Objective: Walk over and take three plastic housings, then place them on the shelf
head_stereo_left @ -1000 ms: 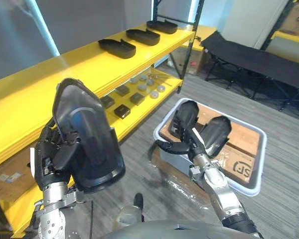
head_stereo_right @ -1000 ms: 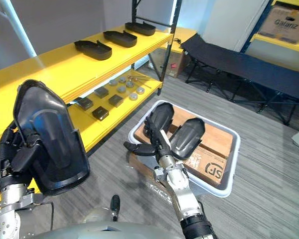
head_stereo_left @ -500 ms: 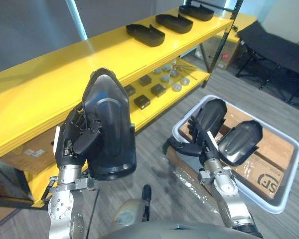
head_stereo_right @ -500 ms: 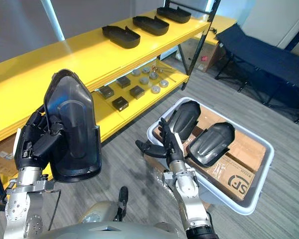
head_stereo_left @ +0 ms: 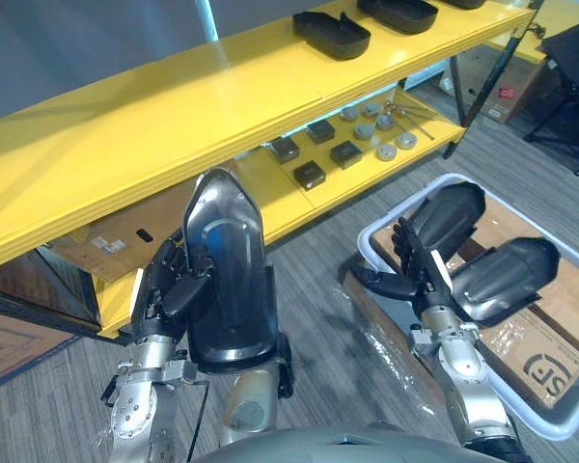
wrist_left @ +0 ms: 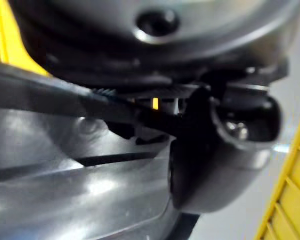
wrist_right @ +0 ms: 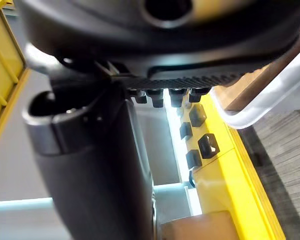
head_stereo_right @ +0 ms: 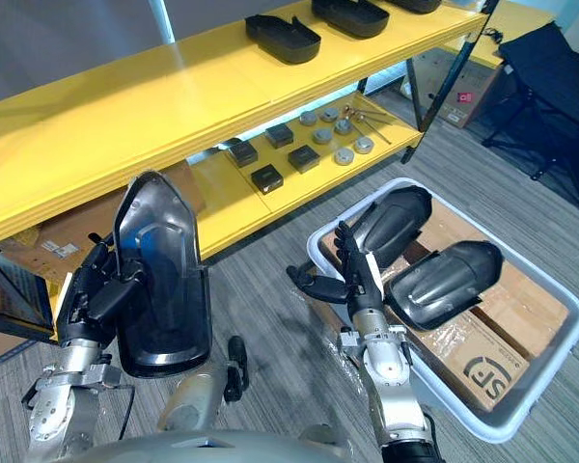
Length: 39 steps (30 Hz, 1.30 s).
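— What did the fingers have?
— The left hand (head_stereo_left: 169, 289) was curled round one plastic housing (head_stereo_left: 230, 280), upright at lower centre-left. The right hand (head_stereo_left: 415, 277) was spread and empty beside the bin (head_stereo_left: 369, 230).
— And the placing?
— The housing likely needed lifting clear of the yellow shelf (head_stereo_left: 174, 106) edge, then laying flat left of the shelved housing (head_stereo_left: 331, 32).

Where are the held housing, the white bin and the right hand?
housing (head_stereo_left: 230, 280), left eye view, its middle.
white bin (head_stereo_right: 510, 429), right eye view, near corner rim.
right hand (head_stereo_right: 357, 283), right eye view, its middle.

Glossy black plastic housing (head_stereo_left: 227, 275); smooth yellow shelf (head_stereo_left: 154, 116); cardboard (head_stereo_left: 550, 333).
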### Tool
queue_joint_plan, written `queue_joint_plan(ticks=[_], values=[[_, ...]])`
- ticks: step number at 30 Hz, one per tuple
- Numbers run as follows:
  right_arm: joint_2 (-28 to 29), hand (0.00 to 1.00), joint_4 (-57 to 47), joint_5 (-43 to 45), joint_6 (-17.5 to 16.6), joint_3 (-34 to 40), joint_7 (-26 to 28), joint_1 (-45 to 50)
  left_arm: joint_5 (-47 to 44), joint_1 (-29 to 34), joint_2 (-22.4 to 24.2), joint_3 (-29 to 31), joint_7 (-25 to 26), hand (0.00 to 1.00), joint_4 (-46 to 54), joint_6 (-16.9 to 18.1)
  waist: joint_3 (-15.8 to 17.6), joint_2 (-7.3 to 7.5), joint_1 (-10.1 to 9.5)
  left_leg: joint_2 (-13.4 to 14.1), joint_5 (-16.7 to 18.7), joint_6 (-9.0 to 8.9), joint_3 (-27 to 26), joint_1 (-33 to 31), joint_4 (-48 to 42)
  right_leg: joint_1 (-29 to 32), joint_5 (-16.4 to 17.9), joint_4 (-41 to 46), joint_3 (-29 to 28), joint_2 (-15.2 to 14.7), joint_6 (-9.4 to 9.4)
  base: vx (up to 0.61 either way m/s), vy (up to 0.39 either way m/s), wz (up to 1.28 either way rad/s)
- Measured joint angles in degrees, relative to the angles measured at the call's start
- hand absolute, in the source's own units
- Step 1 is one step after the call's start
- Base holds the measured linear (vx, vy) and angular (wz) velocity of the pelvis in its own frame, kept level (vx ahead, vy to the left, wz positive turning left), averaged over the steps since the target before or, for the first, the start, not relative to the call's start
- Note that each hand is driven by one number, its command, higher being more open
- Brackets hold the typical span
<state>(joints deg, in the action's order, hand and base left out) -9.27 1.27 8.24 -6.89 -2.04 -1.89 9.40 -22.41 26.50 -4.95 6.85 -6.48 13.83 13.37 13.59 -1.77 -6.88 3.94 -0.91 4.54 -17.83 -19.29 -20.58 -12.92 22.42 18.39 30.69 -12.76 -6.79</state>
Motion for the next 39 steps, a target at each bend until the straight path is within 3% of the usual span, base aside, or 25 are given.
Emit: queue_joint_plan(ticks=[2,4,6,8,10,11,12,13,14,15,17,18,19,21,22,24,25,28,30,31,32,33,34,37,39], values=[[1.5,1.0,0.0,-0.9,-0.1,-0.4,-0.9,-0.1,0.0,-0.1,0.2,1.4,-1.1,0.0,0.1,-0.3,-0.2,1.6,-0.51,-1.1,4.5,-0.26,0.1,-0.7,-4.1,-1.7,-1.1,0.7,0.3,-0.8,-0.86,0.29,0.088,0.29],[1.2,1.0,0.1,-1.1,-0.1,-0.3,-1.5,-0.2,0.0,-0.9,0.6,2.1,-2.4,0.0,0.3,-0.7,-0.5,1.85,0.17,-2.5,7.0,0.4,2.9,0.0,-5.9,1.5,-5.3,12.9,-2.5,-3.5,0.66,0.39,0.14,0.7],[2.0,1.0,0.1,-1.1,-0.1,-0.1,-2.2,-0.9,0.0,-1.8,0.5,3.5,-3.4,0.0,1.2,-0.7,-1.6,3.08,0.87,-4.5,7.6,0.96,5.3,1.1,-4.0,7.8,-10.1,25.5,-8.5,-5.5,-0.32,0.41,0.094,0.67],[2.9,1.0,0.3,-1.2,-0.2,0.2,-2.2,-1.7,0.0,-2.3,0.6,3.7,-3.1,0.0,1.3,-0.7,-1.5,2.73,0.89,-5.3,7.5,0.9,6.9,5.3,-0.8,10.8,-7.0,29.5,-9.3,-6.0,1.29,0.39,0.056,0.4],[2.8,1.0,0.3,-1.1,-2.4,0.6,-0.8,-1.9,-0.1,-2.7,0.4,3.1,-2.2,0.0,2.4,-0.9,-1.9,1.02,1.14,-5.4,8.0,0.61,9.7,11.1,3.9,15.5,-3.9,25.1,-9.6,-3.4,4.67,0.31,0.049,0.3],[2.6,1.0,0.2,-1.1,-3.2,1.1,-0.4,-1.9,-0.1,-3.2,0.4,2.9,-1.9,0.0,2.6,-0.9,-2.1,0.69,1.42,-5.4,8.0,0.59,10.6,11.8,4.9,17.7,-3.7,23.6,-10.3,-2.5,5.04,0.22,-0.005,0.58],[2.0,1.0,0.1,-0.7,-4.3,2.2,0.9,-2.1,-0.2,-5.0,0.4,2.4,-1.3,0.0,2.6,-0.9,-2.4,0.04,2.3,-5.4,8.1,0.45,12.5,12.6,5.9,22.8,-4.0,20.5,-12.4,-0.9,5.03,0.21,-0.038,0.84],[1.7,1.0,0.1,0.9,-4.8,3.4,2.4,-2.2,-0.2,-6.5,0.3,2.1,-0.6,0.0,2.6,-1.2,-2.3,-0.2,3.26,-5.4,8.6,0.36,14.4,13.3,5.8,27.0,-5.2,16.4,-15.2,0.0,3.48,0.22,-0.057,0.89],[1.5,1.0,0.1,1.9,-4.8,3.9,3.1,-2.1,-0.2,-6.9,0.1,2.0,-0.2,0.0,2.6,-1.2,-2.2,-0.05,3.93,-5.4,8.6,0.45,15.2,13.9,5.8,28.3,-6.9,14.2,-16.3,0.2,3.3,0.24,-0.107,0.89],[1.0,1.0,0.1,3.1,-4.8,4.3,4.4,-1.8,0.0,-6.9,-0.1,1.9,0.7,0.0,2.3,-1.3,-2.2,0.22,4.54,-5.6,9.6,-0.48,16.8,15.1,5.3,30.0,-10.3,10.0,-17.3,0.5,2.98,0.22,-0.126,0.69],[0.4,1.0,-0.1,4.1,-5.0,5.1,6.4,-0.5,0.1,-6.1,-0.4,2.0,1.6,0.0,2.0,-1.3,-2.6,0.9,5.45,-6.4,12.1,-1.75,20.1,16.9,3.8,29.1,-13.8,7.1,-19.0,1.2,3.12,0.33,-0.252,0.91],[0.3,1.0,-0.7,4.4,-5.0,5.7,7.2,0.2,0.0,-5.9,-0.8,2.0,1.6,0.0,2.0,-1.3,-3.5,2.53,5.59,-7.5,13.6,-2.35,21.6,17.0,2.6,27.8,-13.6,5.6,-20.4,1.2,3.93,0.45,-0.409,1.31],[-1.0,1.0,-2.4,4.5,-5.2,7.4,8.2,0.8,0.0,-6.0,-0.7,1.3,1.4,0.0,1.2,-1.3,-4.1,3.18,5.57,-7.2,16.9,-3.24,22.4,16.8,-1.3,24.3,-15.5,2.9,-20.1,1.6,3.51,0.38,-0.37,1.11],[-3.6,1.0,-3.3,5.2,-5.4,8.7,8.4,0.8,0.0,-4.5,0.4,-0.3,1.2,0.0,0.5,-1.3,-3.9,-0.29,5.41,-3.0,18.4,-4.25,20.0,15.8,-8.4,20.2,-15.6,0.1,-16.7,4.3,3.67,0.37,-0.268,0.87],[-5.0,1.0,-3.5,8.0,-6.0,9.6,9.3,0.4,0.0,-3.7,0.6,-1.1,1.0,0.0,0.0,-1.4,-3.7,-2.88,5.4,0.6,16.9,-4.41,16.5,11.9,-19.5,16.9,-15.9,-0.9,-15.0,6.1,5.12,0.4,-0.204,0.59],[-5.2,1.0,-3.5,9.2,-6.3,9.6,10.5,0.0,0.0,-2.9,0.8,-0.7,1.1,0.0,-0.4,-1.5,-3.5,-3.0,4.44,3.5,13.1,-5.47,13.5,9.9,-26.9,13.4,-15.4,-2.7,-14.5,7.2,6.31,0.32,-0.129,0.14],[-5.1,1.0,-3.5,10.7,-7.3,9.8,11.7,-0.5,0.0,-3.1,0.8,-0.1,1.1,0.0,-1.0,-1.4,-3.5,-2.9,3.71,5.4,13.8,-5.56,10.6,9.7,-28.4,10.7,-15.7,-4.6,-14.1,7.0,6.23,0.31,-0.089,-0.06],[-4.2,1.0,-4.0,13.5,-9.1,11.1,12.8,-3.8,0.0,-4.1,1.2,0.2,0.6,0.0,-1.2,-1.2,-3.6,-2.54,4.18,8.2,15.1,-5.96,8.5,9.6,-18.0,7.1,-15.9,-8.5,-13.9,5.7,5.79,0.34,-0.055,0.06],[-4.1,1.0,-3.9,13.6,-9.6,11.5,12.6,-5.9,0.0,-4.8,2.1,0.2,0.2,0.0,-1.0,-1.1,-3.6,-2.54,4.17,8.0,13.8,-7.94,10.6,9.6,-8.8,6.8,-16.0,-8.8,-15.4,4.6,5.68,0.3,0.126,-0.19],[-4.1,1.0,-3.8,13.3,-9.8,11.5,11.6,-6.8,0.0,-4.8,2.3,0.2,0.2,0.0,-0.7,-1.1,-3.7,-2.74,4.1,7.3,11.1,-9.15,13.1,10.1,-2.8,6.8,-16.0,-8.5,-16.1,4.0,5.62,0.25,0.182,-0.32],[-4.1,1.0,-3.8,13.3,-9.9,11.5,11.1,-7.0,0.0,-4.8,2.3,0.2,0.2,0.0,-0.5,-1.1,-3.8,-2.92,4.07,7.0,8.8,-9.16,14.1,11.0,0.4,6.8,-16.0,-8.3,-16.6,3.8,5.52,0.3,0.336,-0.49],[-4.2,1.0,-3.9,13.4,-9.9,11.3,10.3,-7.1,0.0,-4.5,2.3,0.1,0.2,0.0,-0.1,-1.1,-4.6,-4.15,3.95,6.7,0.4,-9.17,14.6,12.5,5.5,6.8,-15.7,-7.4,-17.6,3.7,4.14,0.25,0.298,-0.47],[-3.2,1.0,-3.8,13.4,-10.0,10.9,9.5,-6.7,0.0,-5.0,1.7,0.3,0.3,0.0,0.0,-1.1,-4.9,-2.75,4.27,5.8,3.0,-11.18,13.5,14.0,6.2,6.8,-14.4,-6.7,-18.5,2.4,1.68,0.25,0.298,-0.37],[0.3,1.0,-4.0,13.4,-10.0,10.3,8.5,-5.0,0.1,-6.3,0.5,0.4,0.9,0.0,0.2,-1.3,-5.0,1.24,5.31,1.6,3.7,-9.83,11.8,16.0,8.5,7.1,-15.2,-6.6,-18.3,-2.2,-0.47,0.15,0.244,-0.1],[2.1,1.0,-5.1,13.0,-10.0,10.0,8.2,-3.4,0.1,-6.2,0.1,0.4,0.8,0.0,0.5,-2.2,-5.1,1.47,5.4,0.7,4.0,-9.25,10.7,17.5,9.5,6.6,-16.1,-6.8,-18.2,-3.2,-1.51,0.09,0.166,-0.22]])
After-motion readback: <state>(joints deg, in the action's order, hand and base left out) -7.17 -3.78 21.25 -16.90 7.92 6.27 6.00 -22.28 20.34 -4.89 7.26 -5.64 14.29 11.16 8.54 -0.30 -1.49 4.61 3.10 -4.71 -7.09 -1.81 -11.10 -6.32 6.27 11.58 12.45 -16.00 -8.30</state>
